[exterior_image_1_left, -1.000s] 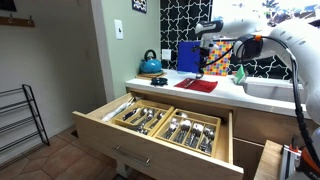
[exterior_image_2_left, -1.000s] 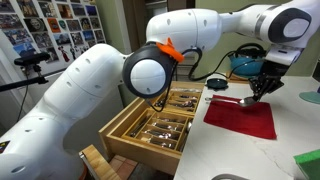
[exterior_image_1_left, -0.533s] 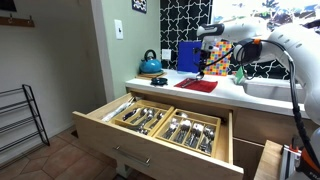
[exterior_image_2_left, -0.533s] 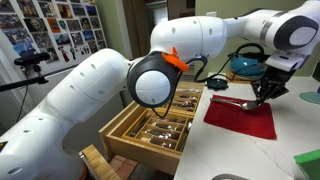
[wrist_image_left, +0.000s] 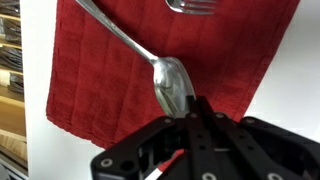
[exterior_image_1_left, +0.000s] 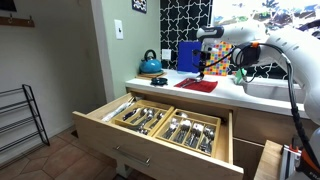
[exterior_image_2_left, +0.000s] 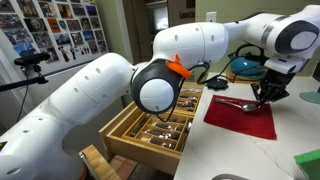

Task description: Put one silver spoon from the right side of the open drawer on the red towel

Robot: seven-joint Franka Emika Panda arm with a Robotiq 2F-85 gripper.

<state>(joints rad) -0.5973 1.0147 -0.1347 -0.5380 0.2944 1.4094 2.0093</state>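
Fingers (wrist_image_left: 203, 118) of the gripper (wrist_image_left: 192, 103) are hanging low over the red towel (wrist_image_left: 90, 80), their tips looking drawn close together right at the rim of the silver spoon (wrist_image_left: 170, 82). They are clenching that rim.

In both exterior views the white arm (exterior_image_2_left: 110, 90) is reaching across the scene, carrying the gripper (exterior_image_2_left: 265, 95) over the towel's far end. The white table (exterior_image_2_left: 230, 150) is carrying the towel and the things around it. The wooden drawer (exterior_image_1_left: 150, 155) below the table is standing wide open, and its compartments are holding cutlery (exterior_image_1_left: 190, 130).

The red towel (exterior_image_2_left: 245, 122) is lying flat on the table, near the edge above the drawer. In an exterior view a blue box (exterior_image_1_left: 188, 57) is standing upright behind the towel at about 11 o'clock. A teal kettle (exterior_image_1_left: 150, 65) is sitting further off at 10 o'clock.

The silver spoon (exterior_image_2_left: 232, 101) is lying on the towel. In the wrist view its bowl is sitting just above the fingertips and its handle is running away toward 11 o'clock. A fork (wrist_image_left: 192, 6) is showing only its tines at 12 o'clock, at the towel's top edge.
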